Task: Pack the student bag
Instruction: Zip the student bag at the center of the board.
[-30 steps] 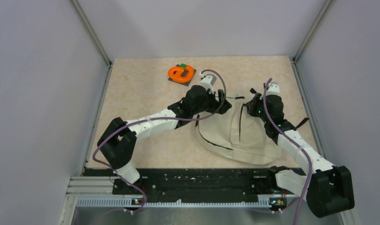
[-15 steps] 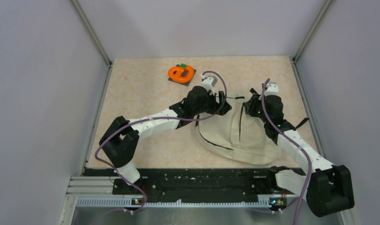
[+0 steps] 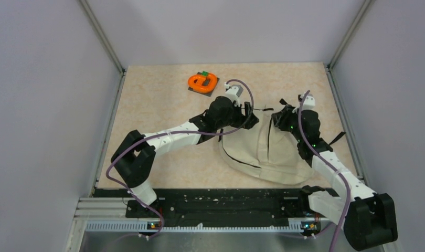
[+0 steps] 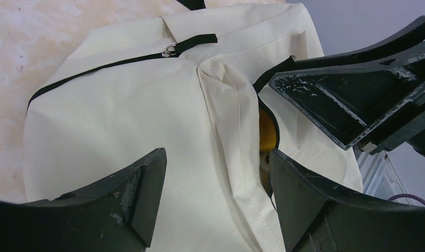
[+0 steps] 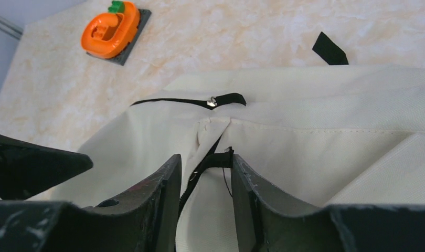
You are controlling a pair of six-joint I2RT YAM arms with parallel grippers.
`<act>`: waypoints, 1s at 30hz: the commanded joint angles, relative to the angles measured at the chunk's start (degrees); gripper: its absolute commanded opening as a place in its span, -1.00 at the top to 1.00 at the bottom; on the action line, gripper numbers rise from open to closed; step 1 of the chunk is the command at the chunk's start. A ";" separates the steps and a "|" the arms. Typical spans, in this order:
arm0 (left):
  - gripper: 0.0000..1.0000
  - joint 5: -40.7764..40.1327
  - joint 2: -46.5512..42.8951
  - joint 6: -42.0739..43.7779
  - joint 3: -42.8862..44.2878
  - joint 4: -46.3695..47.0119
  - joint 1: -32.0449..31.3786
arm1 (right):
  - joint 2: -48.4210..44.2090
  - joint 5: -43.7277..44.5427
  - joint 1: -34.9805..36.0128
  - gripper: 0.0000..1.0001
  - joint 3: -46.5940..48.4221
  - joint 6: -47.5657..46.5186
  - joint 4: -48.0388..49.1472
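Note:
The student bag (image 3: 263, 149) lies flat on the table, cream with black zippers. My left gripper (image 4: 216, 157) is open wide over its top left part, one finger on each side of a raised fabric fold. Beside the right finger the zipper gapes, and something yellow (image 4: 267, 134) shows inside. My right gripper (image 5: 205, 157) is open at the bag's top right. A black zipper pull (image 5: 221, 160) hangs between its fingers and touches the right one. In the top view the left gripper (image 3: 247, 113) and the right gripper (image 3: 280, 116) face each other across the bag's top.
An orange ring-shaped thing (image 3: 202, 82) on a dark plate sits at the back of the table, beyond the left gripper. A second zipper pull (image 5: 229, 98) lies on the bag's front pocket. A black strap end (image 5: 329, 48) lies on the table behind the bag.
My right wrist has shifted a little right and toward the near edge, turning over the bag's top. The left arm has barely moved. The bag lies as before.

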 commanded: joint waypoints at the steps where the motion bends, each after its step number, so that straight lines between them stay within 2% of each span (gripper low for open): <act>1: -0.52 -0.45 -0.16 0.03 1.35 1.76 0.22 | -2.29 -1.10 -0.58 0.22 -0.87 6.20 4.62; 7: -0.52 -0.22 -0.15 0.03 1.26 1.75 0.21 | 0.57 1.10 -0.53 0.09 -0.45 5.24 4.37; 13: -0.52 -0.61 -0.16 0.12 0.90 1.64 0.20 | 2.88 2.06 -0.59 0.14 -0.98 4.52 7.75; 17: -0.52 -0.58 0.00 0.13 0.94 1.60 0.20 | 4.42 1.63 -0.58 0.42 -0.89 2.87 11.06; 20: -0.52 -0.35 0.85 0.13 1.65 1.73 0.22 | 4.40 -0.71 -0.57 1.00 -0.90 0.80 13.08; 23: -0.51 0.51 3.06 0.04 3.48 2.64 0.17 | 2.68 -2.84 -0.54 1.00 -1.50 -0.44 13.26; 30: -0.50 3.88 12.38 -1.46 12.24 4.86 0.29 | -5.93 -10.57 -0.27 1.00 -3.94 -0.72 4.96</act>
